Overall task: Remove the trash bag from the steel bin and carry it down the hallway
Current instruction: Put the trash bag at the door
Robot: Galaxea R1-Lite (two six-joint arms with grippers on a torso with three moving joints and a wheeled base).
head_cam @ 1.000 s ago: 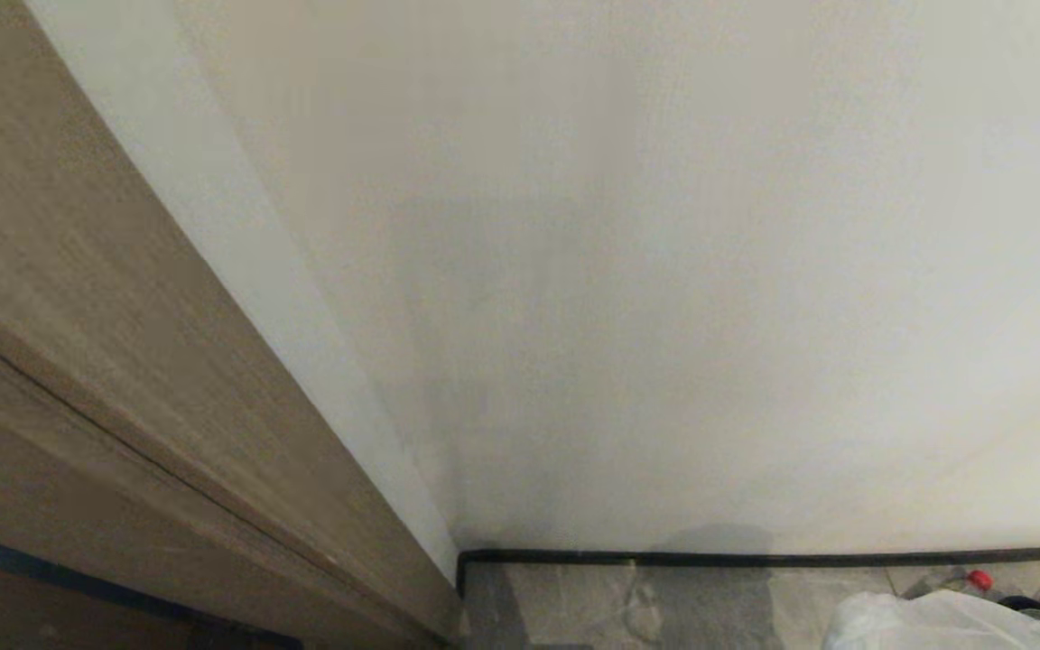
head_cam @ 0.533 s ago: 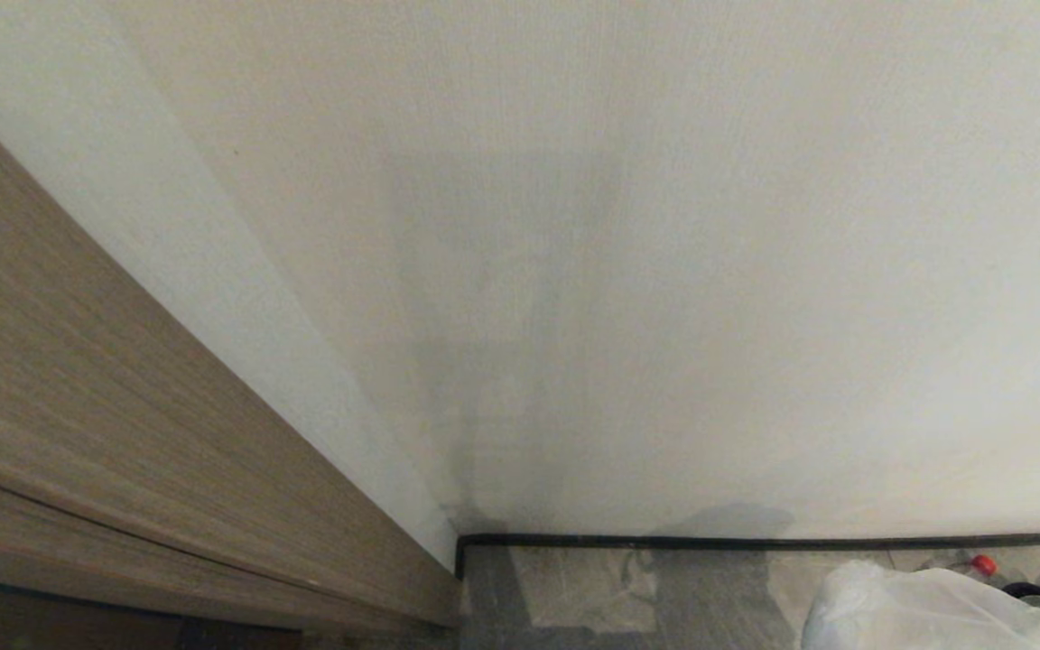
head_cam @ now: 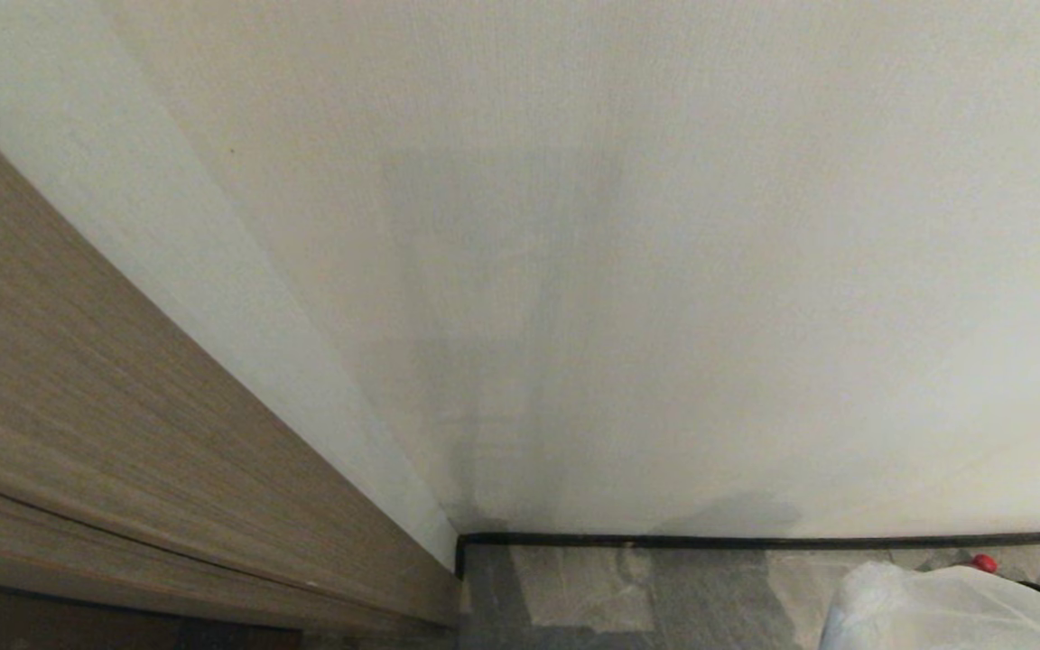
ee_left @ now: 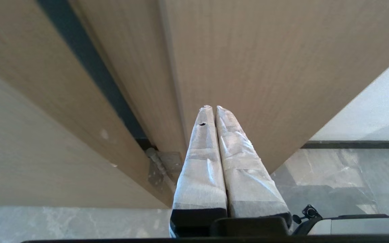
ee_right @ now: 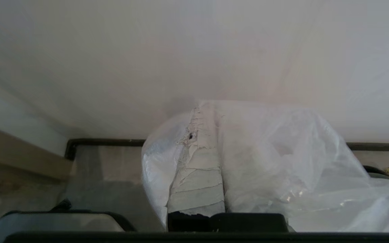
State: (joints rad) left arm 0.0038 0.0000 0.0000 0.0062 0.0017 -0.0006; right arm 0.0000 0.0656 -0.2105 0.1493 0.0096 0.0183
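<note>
**Operator:** Jaws first. On my right gripper [ee_right: 211, 108] the two taped fingers [ee_right: 198, 175] are pressed together, and the clear film of the trash bag [ee_right: 282, 162] is draped over and around them. One finger is bare on its outer face; the other lies under the plastic. I read that as the jaws closed on the bag's film.

**Inspector:** And the left?

**Operator:** The left gripper [ee_left: 212, 107] has both wrapped fingers [ee_left: 201, 168] touching along their whole length, nothing between them. It hangs in front of a tan wooden door frame [ee_left: 248, 67], with a metal hinge [ee_left: 162, 167] just beside it at the foot of the frame.

**Inspector:** Where does the bag sit in the wider scene?

**Operator:** From the head camera I see only its top, a wrinkled pale mound [head_cam: 944, 609] at the lower right corner, above grey marbled floor tiles [head_cam: 574, 596]. Neither arm shows there.

**Inspector:** Surroundings?

**Operator:** A white wall [head_cam: 664, 271] fills most of the head view, and a black baseboard [head_cam: 755, 542] runs along its foot. The wooden frame [head_cam: 123, 433] slants across the left side. Behind the bag, near the baseboard, I note a red cap [head_cam: 985, 562], and at the right edge a dark rim [ee_right: 375, 170] partly hidden by the plastic. I cannot tell what the rim belongs to.
</note>
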